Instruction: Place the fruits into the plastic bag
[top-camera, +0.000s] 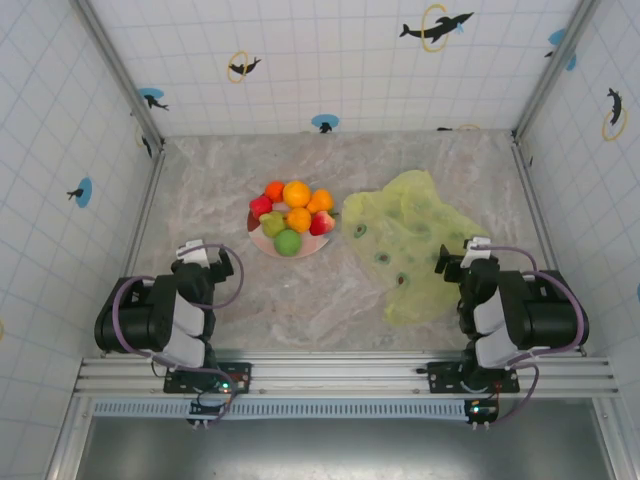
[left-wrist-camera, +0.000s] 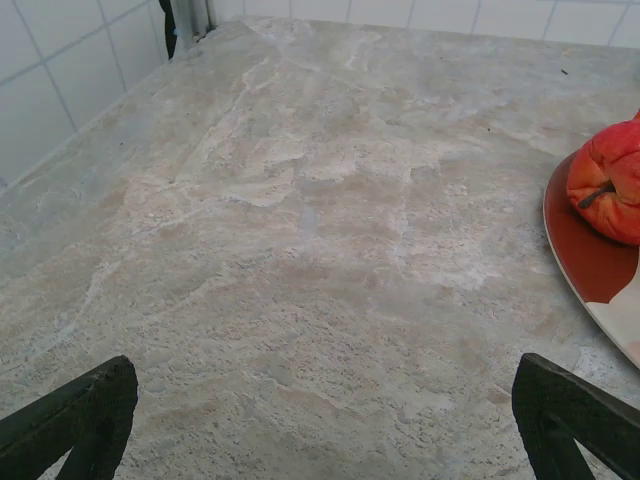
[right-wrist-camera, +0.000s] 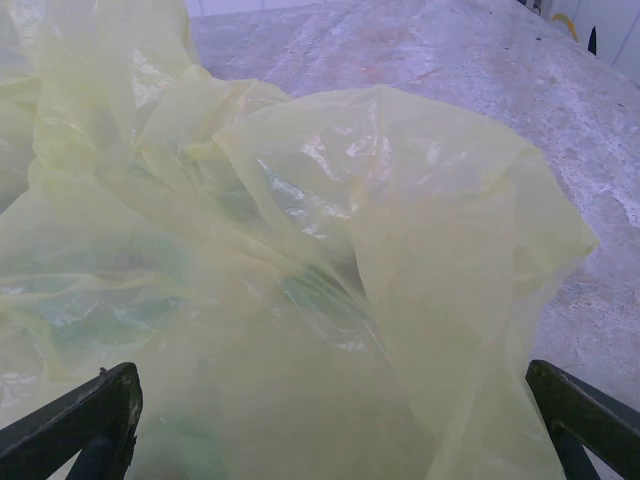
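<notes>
The fruits (top-camera: 296, 193) are piled on a round plate (top-camera: 262, 241) at mid-table: several orange ones, a red one (top-camera: 261, 207) on the left, another red (top-camera: 321, 224) on the right, and a green one (top-camera: 288, 242) in front. The crumpled yellow-green plastic bag (top-camera: 410, 240) lies right of the plate. My left gripper (top-camera: 205, 258) is open over bare table, near-left of the plate. In the left wrist view a red fruit (left-wrist-camera: 610, 185) sits on the plate (left-wrist-camera: 590, 270) at the right edge. My right gripper (top-camera: 462, 262) is open at the bag's right edge, with the bag (right-wrist-camera: 300, 280) bulging just ahead of its fingers (right-wrist-camera: 75, 425).
Tiled walls enclose the marble table (top-camera: 230, 290) on three sides. Bare tabletop lies between the two arms and in front of the plate. The arm bases stand on a rail (top-camera: 340, 372) at the near edge.
</notes>
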